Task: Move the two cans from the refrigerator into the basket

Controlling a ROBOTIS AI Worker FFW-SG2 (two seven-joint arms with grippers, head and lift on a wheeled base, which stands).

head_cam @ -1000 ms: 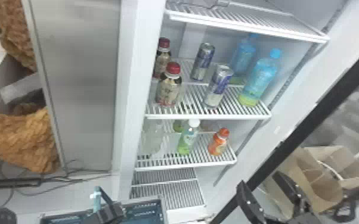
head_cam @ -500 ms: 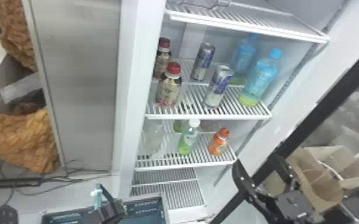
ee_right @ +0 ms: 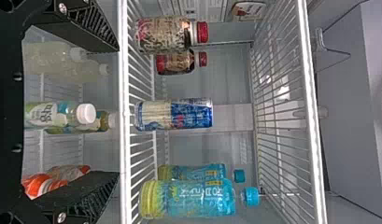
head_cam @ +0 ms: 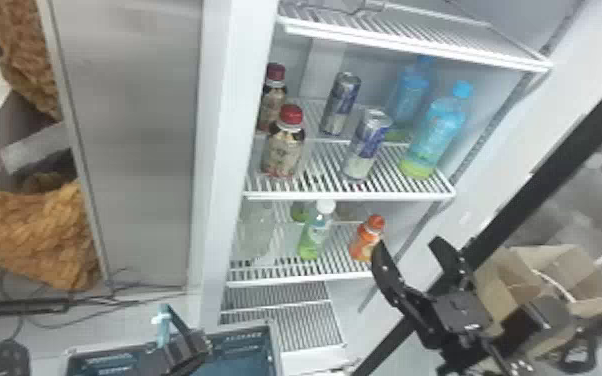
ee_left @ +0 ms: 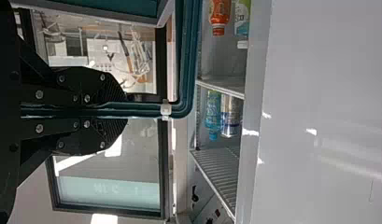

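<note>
On the shelf (head_cam: 350, 196): our front can (head_cam: 365, 145) stands upright, near the front edge.
Rear can (head_cam: 340, 104): upright behind the front can and slightly to its left, apart from it.
Right gripper (ee_right: 117, 111): nearer arm to the front can; we see its fingers spread wide, nothing between them, short of the can and, we judge, lower.
Line to the can: ahead and up, we judge; the right wrist view puts the can's upright axis between the two fingers' sides, so we need lift and reach more than a turn.
Bottles: a red-capped bottle (head_cam: 285, 145) left of the front can, a blue-capped bottle (head_cam: 437, 132) to its right; drifting sideways could knock either.
Left gripper (ee_left: 126, 110): closed on the rim of the basket (head_cam: 274, 347), below and left of the front can.
Progress: we have both cans left to move.
</note>
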